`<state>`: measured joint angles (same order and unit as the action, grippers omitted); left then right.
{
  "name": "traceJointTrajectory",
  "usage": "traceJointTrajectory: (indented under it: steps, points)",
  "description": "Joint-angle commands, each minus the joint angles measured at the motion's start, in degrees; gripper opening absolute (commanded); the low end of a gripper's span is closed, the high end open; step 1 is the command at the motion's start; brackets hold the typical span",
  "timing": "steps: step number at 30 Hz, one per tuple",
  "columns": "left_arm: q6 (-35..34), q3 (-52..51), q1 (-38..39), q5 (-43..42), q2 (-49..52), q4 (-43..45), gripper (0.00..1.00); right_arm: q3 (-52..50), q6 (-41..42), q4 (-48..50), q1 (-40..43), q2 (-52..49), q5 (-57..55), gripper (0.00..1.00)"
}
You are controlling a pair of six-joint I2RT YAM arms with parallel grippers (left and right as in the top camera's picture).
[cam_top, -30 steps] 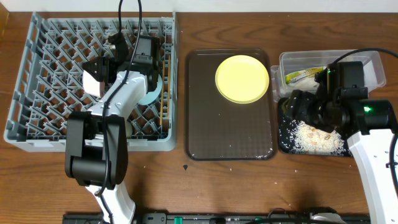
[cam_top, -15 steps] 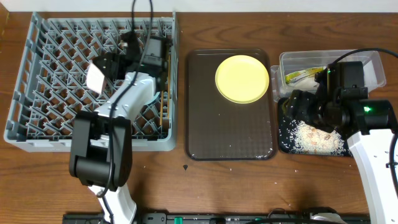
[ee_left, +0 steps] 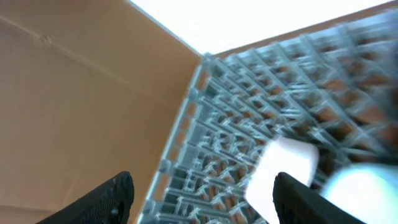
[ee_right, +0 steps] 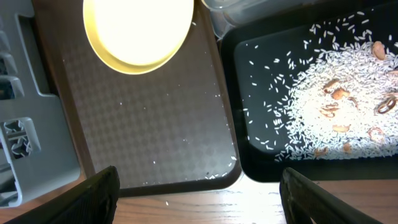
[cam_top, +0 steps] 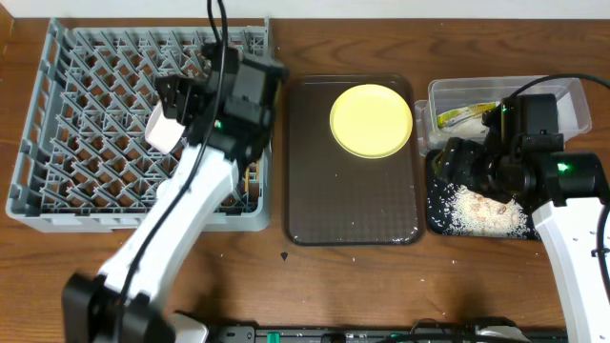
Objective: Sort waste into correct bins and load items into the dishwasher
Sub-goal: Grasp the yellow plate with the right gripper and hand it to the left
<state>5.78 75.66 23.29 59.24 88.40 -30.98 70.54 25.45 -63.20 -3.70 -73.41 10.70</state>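
The grey dish rack (cam_top: 86, 143) holds the white bowl (cam_top: 164, 129) and the chopsticks (cam_top: 247, 179). My left gripper (cam_top: 174, 95) is open and empty above the rack's right side. In the left wrist view the open gripper (ee_left: 202, 199) faces the rack (ee_left: 249, 124), the white bowl (ee_left: 283, 171) and a blurred light blue bowl (ee_left: 364, 193). The yellow plate (cam_top: 371, 120) lies on the brown serving tray (cam_top: 353, 210). My right gripper (cam_top: 444, 162) is open and empty over the black tray's (cam_top: 437, 217) left edge. Rice scraps (cam_top: 481, 210) lie in it. The wrapper (cam_top: 462, 116) is in the clear tub (cam_top: 562, 93).
The right wrist view shows the open gripper (ee_right: 199, 199), the plate (ee_right: 140, 31), the brown tray (ee_right: 155, 137) with a few rice grains, the black tray (ee_right: 261, 155) with rice (ee_right: 342, 93) and the rack's corner (ee_right: 31, 124). Bare wood table (cam_top: 381, 286) lies in front.
My left arm has swung to the right and upward over the rack's right side, now covering the light blue bowl in the overhead view. The right arm has not moved.
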Motion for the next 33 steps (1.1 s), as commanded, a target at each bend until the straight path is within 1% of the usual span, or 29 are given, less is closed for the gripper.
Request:
traceJointTrajectory:
  steps: [1, 2, 4, 5, 7, 8, 11, 12, 15, 16, 20, 21, 29, 33]
  points:
    - [-10.36, 0.07, 2.97, -17.75, -4.98, -6.32, 0.72, -0.17, 0.57, 0.66, 0.26, -0.11, 0.28, 0.80]
    - [-13.38, 0.07, 3.41, -25.05, -6.14, -8.50, 0.72, -0.17, -0.15, 1.25, 0.17, -0.11, 0.66, 0.78]
    - [-17.18, 0.04, 3.54, -37.92, -7.48, -11.06, 0.72, -0.17, -4.35, 3.45, -0.74, -0.13, 3.89, 0.73]
    - [-18.49, 0.04, 3.54, -44.41, -7.87, -11.89, 0.74, -0.17, -6.47, 4.59, -1.66, -0.28, 6.01, 0.70]
    - [-21.05, 0.04, 3.54, -55.91, -8.04, -12.24, 0.77, -0.17, -6.67, 5.60, -4.26, -0.98, 7.54, 0.66]
    - [-22.16, 0.04, 3.56, -61.55, -7.82, -11.93, 0.77, -0.17, -5.44, 5.62, -5.73, -1.62, 6.40, 0.64]
    - [-22.67, 0.04, 3.91, -69.61, -6.91, -11.58, 0.77, -0.17, 2.56, 4.98, -9.31, -4.09, -1.16, 0.67]
    - [-22.64, 0.04, 4.02, -70.99, -6.51, -11.74, 0.77, -0.17, 4.20, 5.22, -10.12, -4.98, -2.10, 0.66]
    - [-22.64, 0.04, 4.46, -72.83, -5.90, -13.64, 0.77, -0.17, 8.13, 8.35, -12.74, -9.03, -2.40, 0.56]
    - [-22.62, 0.04, 4.50, -72.76, -5.90, -14.67, 0.77, -0.17, 10.93, 9.94, -13.94, -11.54, -3.32, 0.54]
    - [-22.58, 0.04, 4.39, -72.78, -6.71, -17.09, 0.81, -0.17, 21.73, 12.98, -16.04, -18.36, -8.57, 0.55]
    - [-22.58, 0.04, 4.39, -72.76, -7.56, -18.18, 0.82, -0.17, 24.30, 15.91, -16.52, -21.84, -9.16, 0.57]
    - [-22.58, 0.04, 4.39, -72.76, -11.56, -20.65, 0.82, -0.17, 32.52, 26.93, -16.96, -34.07, -11.06, 0.59]
    - [-22.38, 0.04, 4.39, -72.74, -12.79, -22.60, 0.82, -0.17, 34.53, 27.82, -17.00, -37.81, -9.57, 0.58]
